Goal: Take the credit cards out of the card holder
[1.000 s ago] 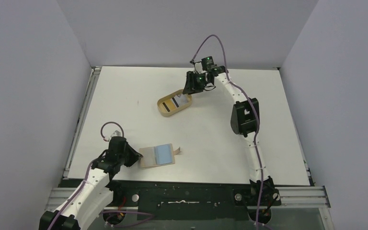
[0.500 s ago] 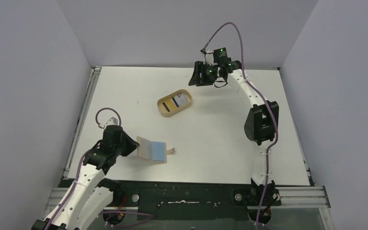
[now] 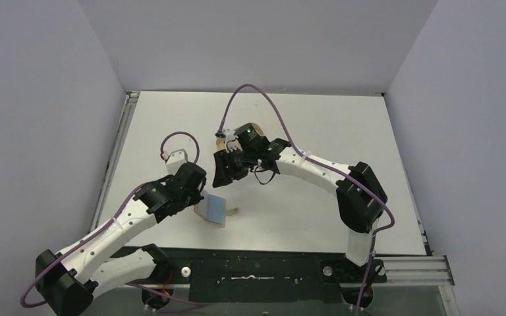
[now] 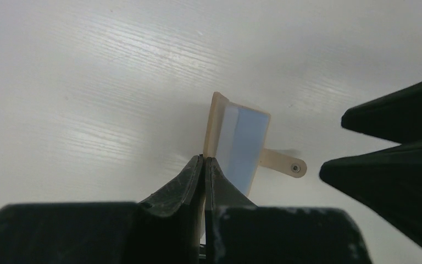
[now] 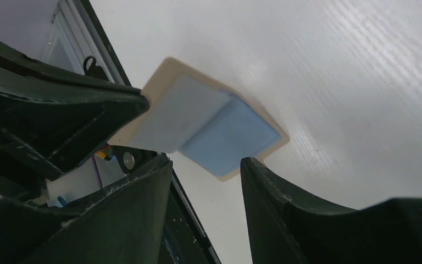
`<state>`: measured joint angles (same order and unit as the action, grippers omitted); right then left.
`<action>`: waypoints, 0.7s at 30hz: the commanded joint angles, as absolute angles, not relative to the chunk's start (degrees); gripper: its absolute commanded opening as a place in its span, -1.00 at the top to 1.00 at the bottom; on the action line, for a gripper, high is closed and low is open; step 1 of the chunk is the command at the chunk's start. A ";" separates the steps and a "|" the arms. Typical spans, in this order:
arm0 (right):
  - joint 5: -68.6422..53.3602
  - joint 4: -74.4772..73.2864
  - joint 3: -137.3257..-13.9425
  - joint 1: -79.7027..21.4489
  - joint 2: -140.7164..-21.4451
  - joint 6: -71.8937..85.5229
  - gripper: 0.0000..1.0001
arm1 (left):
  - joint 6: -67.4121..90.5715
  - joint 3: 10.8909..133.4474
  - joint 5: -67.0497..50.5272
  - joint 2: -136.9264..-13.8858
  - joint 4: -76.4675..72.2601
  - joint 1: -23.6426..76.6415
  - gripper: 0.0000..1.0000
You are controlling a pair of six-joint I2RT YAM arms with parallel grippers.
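Table: a white table (image 3: 303, 197), with both arms meeting over its near-left part.
Right arm: it reaches in from the right and bends low toward the middle.
Left arm: it stretches up from the near-left corner and is the nearer arm, already on the job.
Wooden tray: only a sliver of the rim (image 3: 258, 126) shows behind the right wrist, and its contents are hidden.
Right gripper (image 5: 204, 165): the jaws are partly spread and hold nothing. It hangs just behind and above the card holder, pointing down at the open face.
Left gripper (image 4: 204, 159): the jaws are pinched tight on the edge of one tan flap.
Card holder (image 5: 198, 124): it sits by the near-left edge, open and tilted up off the table. Its long side runs away from the left claw, and the blue lining faces the right claw.
Credit cards: I can't pick one out. A pale panel lies beside the blue one, and I can't tell whether it is a card or a pocket.
Snap tab (image 4: 286, 164): it sticks out on the right side, clear of both claws.
Obstruction: nothing lies between the right claw and the open face, though the left fingers crowd one edge.
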<state>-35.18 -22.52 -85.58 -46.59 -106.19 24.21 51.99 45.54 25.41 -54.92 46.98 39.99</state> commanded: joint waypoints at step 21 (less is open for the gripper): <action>-13.66 10.06 -63.87 -55.94 -94.29 35.33 -0.46 | 58.61 57.11 38.15 -60.15 55.22 43.41 1.00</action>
